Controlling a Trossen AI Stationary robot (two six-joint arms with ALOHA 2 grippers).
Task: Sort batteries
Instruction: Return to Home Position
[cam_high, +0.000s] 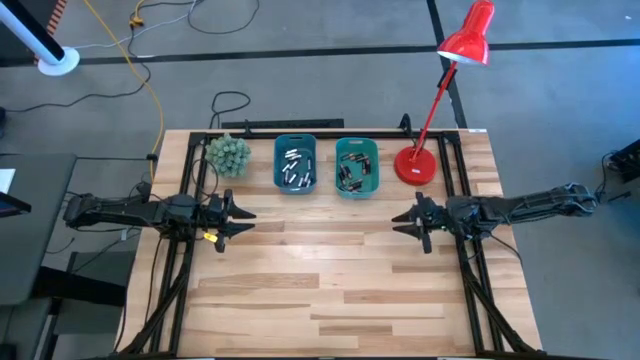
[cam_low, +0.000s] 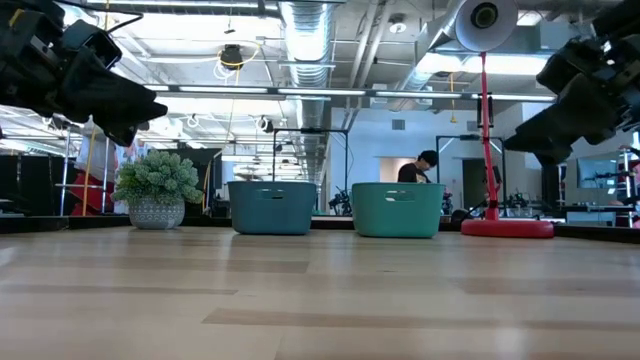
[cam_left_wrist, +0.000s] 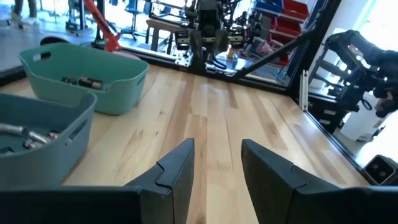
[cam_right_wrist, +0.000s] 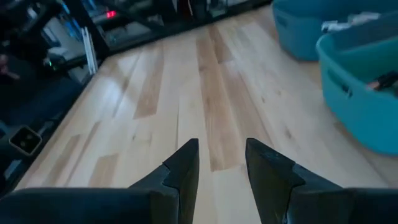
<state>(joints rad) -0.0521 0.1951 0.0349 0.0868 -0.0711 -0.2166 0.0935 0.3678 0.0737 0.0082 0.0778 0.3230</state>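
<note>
Counter (cam_high: 320, 290) from above: batteries (cam_high: 296, 168) lie in blue bin (cam_high: 279, 150) and green bin (cam_high: 374, 150), behind and between left gripper (cam_high: 243, 222) and right gripper (cam_high: 398, 222). Low view: both hang high. Wrist views: both sets of jaws part-open, empty.

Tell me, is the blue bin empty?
Not empty. The blue bin has a pile of little silver batteries lying on its bottom, plain to see from above.
</note>
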